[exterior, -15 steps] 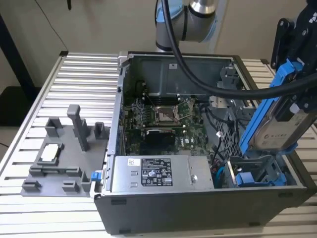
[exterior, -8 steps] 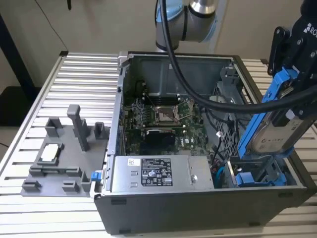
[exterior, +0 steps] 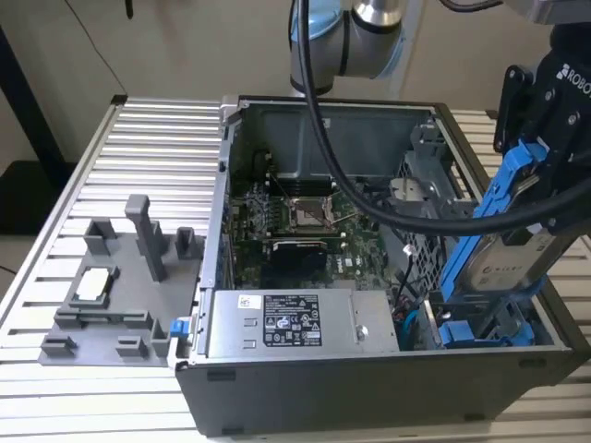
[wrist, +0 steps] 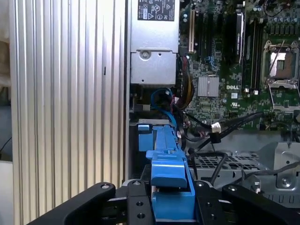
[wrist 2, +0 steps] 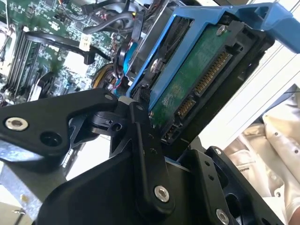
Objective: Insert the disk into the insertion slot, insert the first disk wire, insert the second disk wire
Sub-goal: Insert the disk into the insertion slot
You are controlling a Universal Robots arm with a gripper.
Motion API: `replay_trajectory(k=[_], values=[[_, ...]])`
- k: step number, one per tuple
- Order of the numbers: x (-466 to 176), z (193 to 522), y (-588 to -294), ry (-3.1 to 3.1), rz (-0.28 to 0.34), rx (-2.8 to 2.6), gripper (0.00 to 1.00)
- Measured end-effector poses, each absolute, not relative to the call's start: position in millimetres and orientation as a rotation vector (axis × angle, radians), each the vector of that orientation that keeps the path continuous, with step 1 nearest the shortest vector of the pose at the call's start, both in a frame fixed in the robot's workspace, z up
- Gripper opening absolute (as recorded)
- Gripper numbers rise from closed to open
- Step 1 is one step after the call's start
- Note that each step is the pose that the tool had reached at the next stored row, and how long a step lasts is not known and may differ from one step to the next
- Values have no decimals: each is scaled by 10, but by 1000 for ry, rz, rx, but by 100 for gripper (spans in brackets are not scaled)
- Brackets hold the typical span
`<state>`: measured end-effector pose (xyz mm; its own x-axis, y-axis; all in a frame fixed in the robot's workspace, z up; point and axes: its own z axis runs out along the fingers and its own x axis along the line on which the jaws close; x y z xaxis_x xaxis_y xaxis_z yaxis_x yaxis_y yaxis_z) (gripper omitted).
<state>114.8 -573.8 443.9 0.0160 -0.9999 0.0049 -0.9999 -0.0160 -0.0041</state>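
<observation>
Over the computer case (exterior: 369,388), at its drive-bay corner, the gripper (exterior: 545,180) is clamping the disk (exterior: 503,258), which is leaning tilted with its lower end at the insertion slot (exterior: 480,328). Step one is seemingly calling for straight, aligned seating.

My gripper (wrist: 171,206) is matt black; its links look like coated metal, with bright steel screw heads. The disk (exterior: 513,263) has a smooth silver-grey metal face with a white paper label — in the second wrist view its other side is bare green circuit board with gold contacts. Its carrier (exterior: 503,189) is glossy bright-blue plastic. The table (exterior: 148,148) is ribbed, satin aluminium. The case (exterior: 369,392) is dull grey sheet metal. The power supply (exterior: 360,323) is paler bare metal with a paper sticker. The cables (exterior: 369,201) have slightly shiny black sheathing — the fixture (exterior: 111,295) is matt grey plastic.
</observation>
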Motion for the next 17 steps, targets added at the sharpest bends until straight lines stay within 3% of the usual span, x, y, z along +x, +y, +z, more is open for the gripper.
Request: replay_trajectory(k=[17], values=[[1202, 4217, -5738, -2202, 8, 2238, 33]])
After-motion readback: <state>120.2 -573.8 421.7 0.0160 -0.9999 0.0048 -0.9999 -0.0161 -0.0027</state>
